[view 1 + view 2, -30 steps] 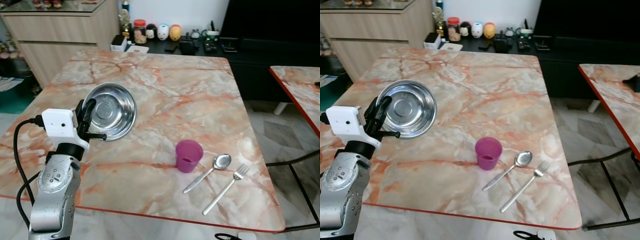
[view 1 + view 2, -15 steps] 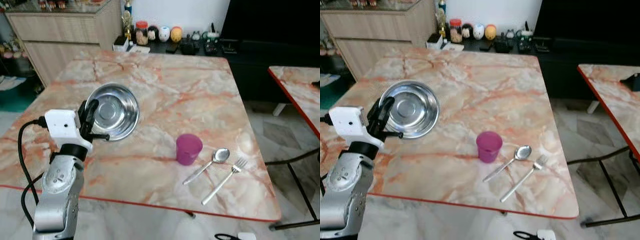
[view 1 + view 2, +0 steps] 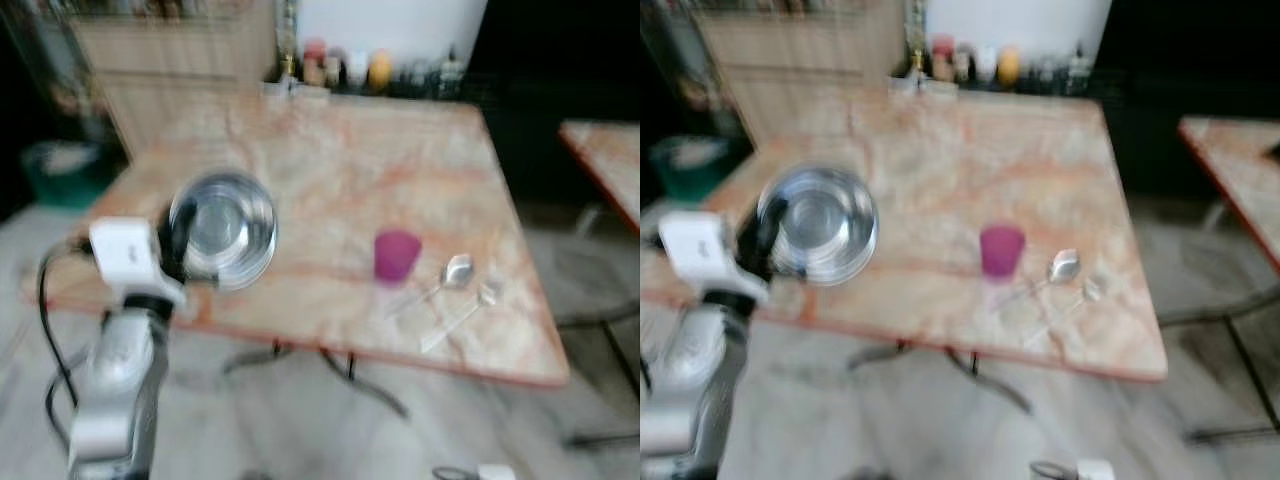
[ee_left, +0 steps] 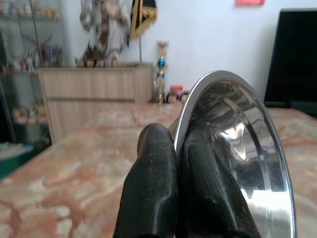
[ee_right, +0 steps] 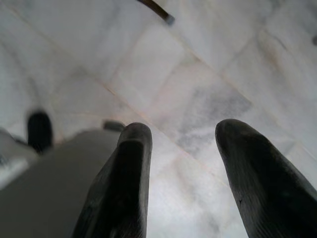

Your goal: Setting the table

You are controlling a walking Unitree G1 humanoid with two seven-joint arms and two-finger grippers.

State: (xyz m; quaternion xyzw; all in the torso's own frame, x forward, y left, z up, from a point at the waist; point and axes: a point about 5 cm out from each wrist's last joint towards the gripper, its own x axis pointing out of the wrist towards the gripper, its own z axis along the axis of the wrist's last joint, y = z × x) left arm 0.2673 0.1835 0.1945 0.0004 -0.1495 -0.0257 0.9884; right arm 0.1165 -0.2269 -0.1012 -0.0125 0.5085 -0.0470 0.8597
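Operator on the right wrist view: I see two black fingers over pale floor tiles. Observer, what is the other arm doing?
Observer: The left gripper is shut on the rim of a steel bowl, held up near the table's near left edge.
Operator: Is anything already laid on the table?
Observer: Yes, a purple cup stands on the marble table towards its near right side.
Operator: Any cutlery?
Observer: A spoon and a fork lie just right of the cup, though the head views are blurred.
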